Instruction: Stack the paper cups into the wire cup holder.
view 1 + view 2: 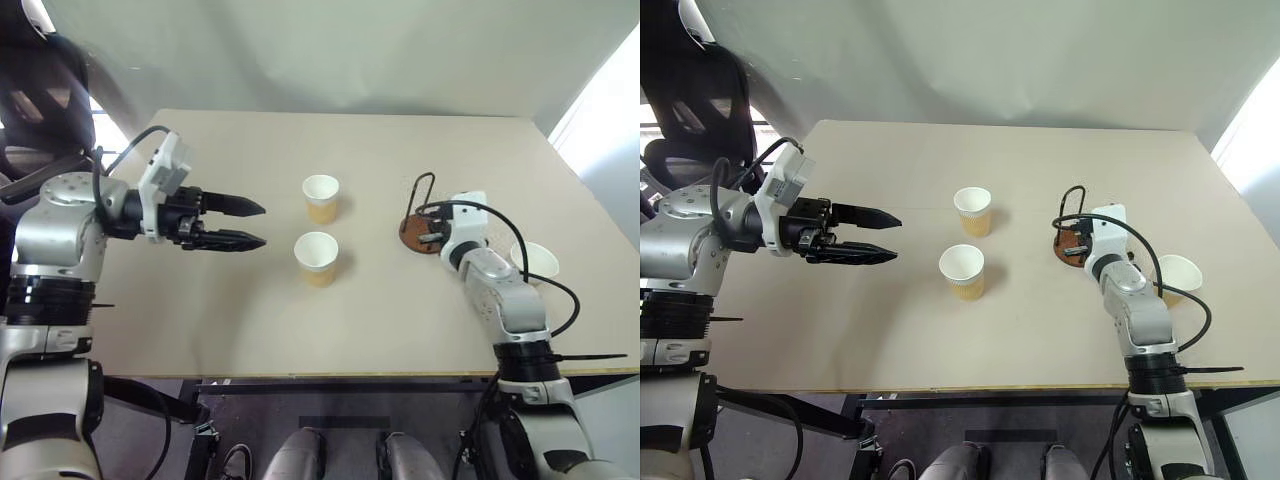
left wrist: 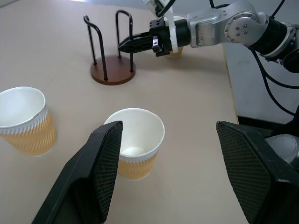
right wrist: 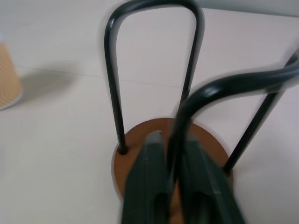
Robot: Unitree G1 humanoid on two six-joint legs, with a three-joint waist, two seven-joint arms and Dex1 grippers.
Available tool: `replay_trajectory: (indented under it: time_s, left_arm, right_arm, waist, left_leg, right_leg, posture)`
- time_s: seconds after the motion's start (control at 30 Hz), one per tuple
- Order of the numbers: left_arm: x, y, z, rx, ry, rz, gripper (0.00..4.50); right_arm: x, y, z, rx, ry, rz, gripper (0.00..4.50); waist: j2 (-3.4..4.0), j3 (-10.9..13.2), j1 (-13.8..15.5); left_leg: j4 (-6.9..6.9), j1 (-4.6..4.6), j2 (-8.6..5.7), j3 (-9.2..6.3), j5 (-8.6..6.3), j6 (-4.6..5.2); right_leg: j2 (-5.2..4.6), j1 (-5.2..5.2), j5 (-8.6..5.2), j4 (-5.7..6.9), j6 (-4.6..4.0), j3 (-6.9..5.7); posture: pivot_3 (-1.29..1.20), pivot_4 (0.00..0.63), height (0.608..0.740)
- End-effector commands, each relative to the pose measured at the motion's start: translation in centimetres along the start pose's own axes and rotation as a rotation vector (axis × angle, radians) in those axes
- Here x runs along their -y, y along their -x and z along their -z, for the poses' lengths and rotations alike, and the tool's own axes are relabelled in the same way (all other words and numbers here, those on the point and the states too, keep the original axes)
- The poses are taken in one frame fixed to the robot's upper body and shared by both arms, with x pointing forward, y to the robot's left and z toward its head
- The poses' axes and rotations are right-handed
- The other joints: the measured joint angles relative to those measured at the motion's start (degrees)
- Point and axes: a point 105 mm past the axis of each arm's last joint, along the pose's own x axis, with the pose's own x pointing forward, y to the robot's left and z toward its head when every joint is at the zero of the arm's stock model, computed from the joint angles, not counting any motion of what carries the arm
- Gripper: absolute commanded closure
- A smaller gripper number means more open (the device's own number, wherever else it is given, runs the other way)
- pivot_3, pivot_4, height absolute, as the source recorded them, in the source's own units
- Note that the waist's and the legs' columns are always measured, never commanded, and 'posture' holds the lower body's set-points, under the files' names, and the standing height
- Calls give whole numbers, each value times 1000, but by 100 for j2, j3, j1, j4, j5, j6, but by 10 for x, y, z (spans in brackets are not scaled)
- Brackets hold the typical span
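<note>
Two tan paper cups point(image 1: 321, 197) point(image 1: 317, 258) stand upright at mid-table, and a third cup point(image 1: 535, 262) stands to the right of my right arm. The wire cup holder point(image 1: 413, 236), a reddish-brown disc with two black wire loops, sits right of centre. My right gripper point(image 3: 175, 140) is shut on the holder's nearer wire loop point(image 3: 224, 86), just above the disc point(image 3: 140, 158). My left gripper point(image 1: 262, 225) hangs open above the table, pointing at the two middle cups and apart from them. The nearer cup point(image 2: 135, 149) stands just ahead of its fingers point(image 2: 93, 177).
The tan table's front edge point(image 1: 350, 376) runs just ahead of my body. A grey wall rises behind the far edge. A bright floor strip lies beyond the table's right side.
</note>
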Motion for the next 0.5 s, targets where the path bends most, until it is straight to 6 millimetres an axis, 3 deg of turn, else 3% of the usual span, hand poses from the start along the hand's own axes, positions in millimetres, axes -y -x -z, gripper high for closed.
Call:
replay_trajectory:
  time_s: [0.03, 0.17, 0.37, 0.5]
  left_arm:
    - [1, 5, -15, 18, -59, -4, 1076]
    - [1, 6, -16, 14, -61, -4, 1076]
    - [-1, 4, -15, 2, -58, 8, 1076]
    - [-2, 3, -15, -4, -59, 19, 1076]
  right_arm:
    - [-17, 19, -13, 59, 46, -158, 4470]
    - [-46, 52, -8, 53, 83, -377, 4470]
    - [-98, 118, -4, 45, 70, -771, 4470]
    - [-105, 129, -4, 34, 70, -833, 4470]
  waist:
    - [0, 0, 14]
    - [-1, 0, 11]
    - [-3, 0, -12]
    - [-10, 1, -20]
  left_leg:
    - [0, 0, 0, 0, -1, -2]
    - [2, -6, 2, 0, -6, -7]
    - [2, -6, 10, 2, -4, -14]
    - [6, -4, 11, 5, 1, -12]
  right_leg:
    - [0, 0, 0, 0, -1, 0]
    - [1, 1, -4, -7, -1, -3]
    - [9, 2, -10, -6, -11, -2]
    - [11, 6, -32, -7, -50, 2]
  posture:
    - [0, 150, 740]
    - [0, 150, 740]
    - [0, 150, 740]
    - [0, 150, 740]
